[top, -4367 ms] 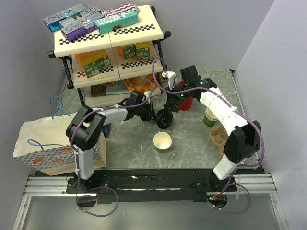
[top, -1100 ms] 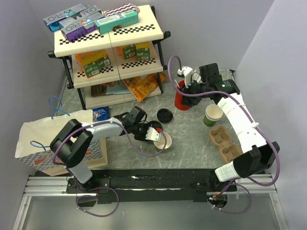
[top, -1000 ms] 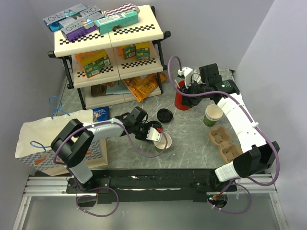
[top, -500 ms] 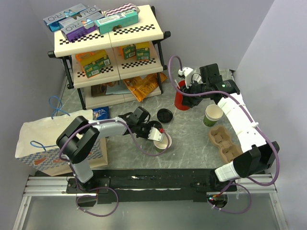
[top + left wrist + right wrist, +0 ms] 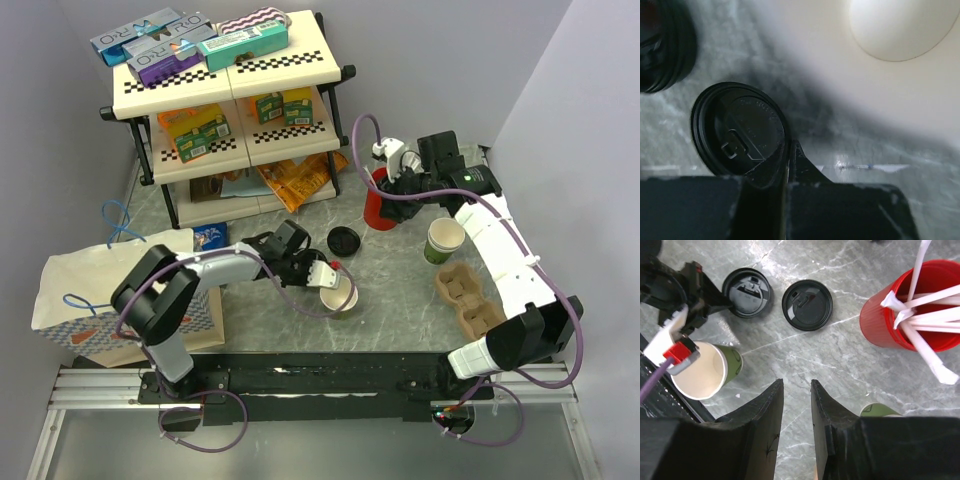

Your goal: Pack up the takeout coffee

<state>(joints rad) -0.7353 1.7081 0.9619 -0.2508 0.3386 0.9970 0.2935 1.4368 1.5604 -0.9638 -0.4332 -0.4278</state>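
left wrist view has the left gripper (image 5: 788, 152) closed thin on the near rim of a black lid (image 5: 740, 132), which lies flat on the marble table (image 5: 670, 142); the green cup (image 5: 707, 371), open and cream inside, stands upright just beside that lid; a second black lid (image 5: 807, 305) lies near the first, not touching it; the right gripper (image 5: 796, 385) hovers above the table, jaws narrowly parted and holding nothing; a red cup (image 5: 885, 325) of white sticks (image 5: 932, 360) stands apart from both lids
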